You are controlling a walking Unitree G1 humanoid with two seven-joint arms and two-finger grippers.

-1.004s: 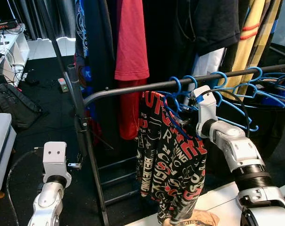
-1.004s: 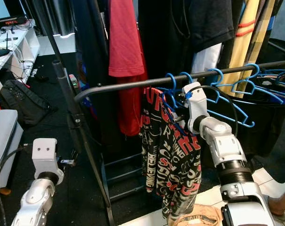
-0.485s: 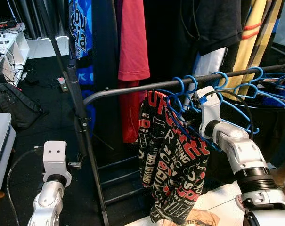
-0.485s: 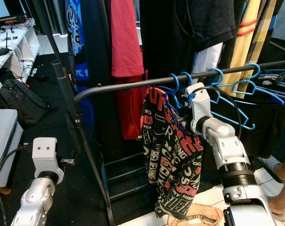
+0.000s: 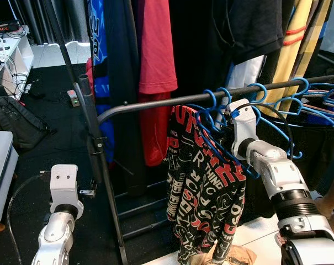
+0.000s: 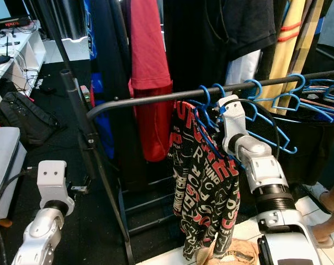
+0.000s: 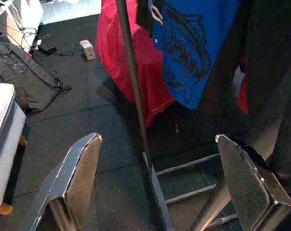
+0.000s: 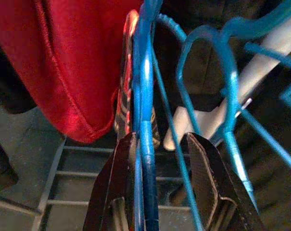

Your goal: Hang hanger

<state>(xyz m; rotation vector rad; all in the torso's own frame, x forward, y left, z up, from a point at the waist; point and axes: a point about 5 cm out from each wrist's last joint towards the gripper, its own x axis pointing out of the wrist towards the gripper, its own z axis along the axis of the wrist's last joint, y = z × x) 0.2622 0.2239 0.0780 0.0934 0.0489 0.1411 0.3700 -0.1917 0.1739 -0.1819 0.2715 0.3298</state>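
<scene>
left eye view: the printed shirt (image 5: 205, 187) has swung lower since a second ago, its blue hanger (image 5: 211, 118) hooked over the rail (image 5: 155, 105), so hanging looks nearly done; right wrist view: the right pincer (image 8: 157, 159) is partly open around the hanger; left wrist view: the left pincer (image 7: 159, 183) gapes wide, idle.

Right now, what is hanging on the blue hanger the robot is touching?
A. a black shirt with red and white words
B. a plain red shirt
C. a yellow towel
A: the blue hanger by the right gripper carries the black shirt with red and white words, on the rail.
</scene>
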